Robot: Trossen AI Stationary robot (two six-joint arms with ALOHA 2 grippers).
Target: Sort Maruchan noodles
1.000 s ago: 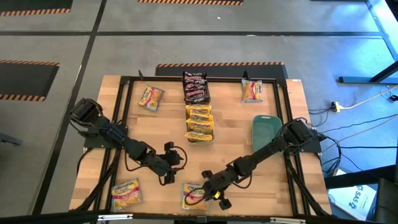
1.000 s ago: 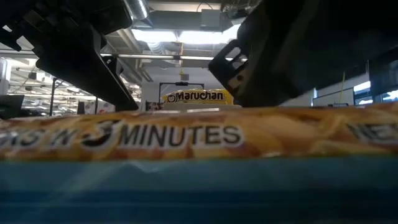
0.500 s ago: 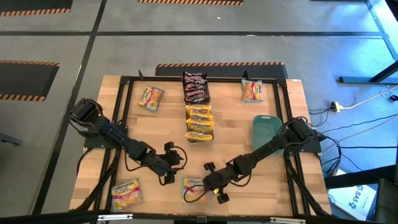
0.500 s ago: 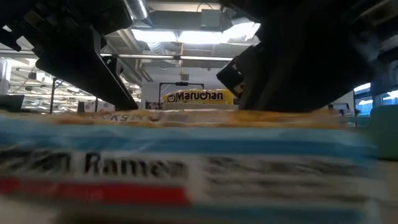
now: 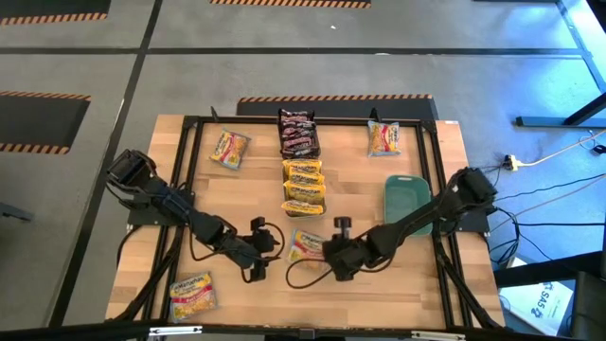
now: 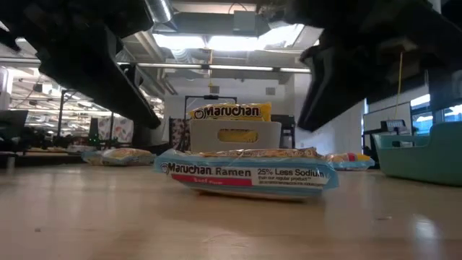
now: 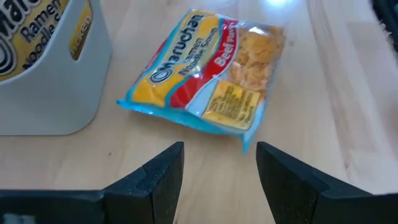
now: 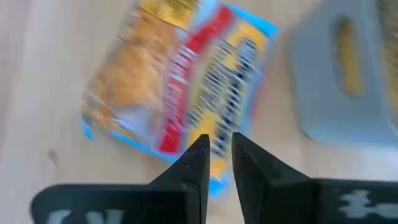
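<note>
A Maruchan noodle packet (image 5: 305, 244) with blue edges and a red band lies flat on the table (image 6: 249, 173) between my two grippers. My right gripper (image 5: 328, 251) hangs just over the packet's right end (image 8: 186, 81). Its fingers (image 8: 217, 149) are shut to a narrow slit, and the low view shows air between the arm and the packet. My left gripper (image 5: 265, 248) waits open to the packet's left (image 7: 217, 168), pointing at it (image 7: 205, 78) without touching. Dark packets (image 5: 296, 134) and yellow packets (image 5: 303, 185) are stacked at the middle far side.
A grey bin (image 7: 50, 68) holding yellow packets stands just beyond the packet (image 6: 234, 133). A teal bin (image 5: 405, 201) sits at the right. Loose packets lie at the far left (image 5: 228, 149), the far right (image 5: 383, 138) and the near left (image 5: 192, 294).
My right gripper has swung from the table's near edge toward the middle, rising and tipping its fingers further down. The packet has gone with it from the near edge. It stood close to the low camera and now lies flat between the two grippers.
</note>
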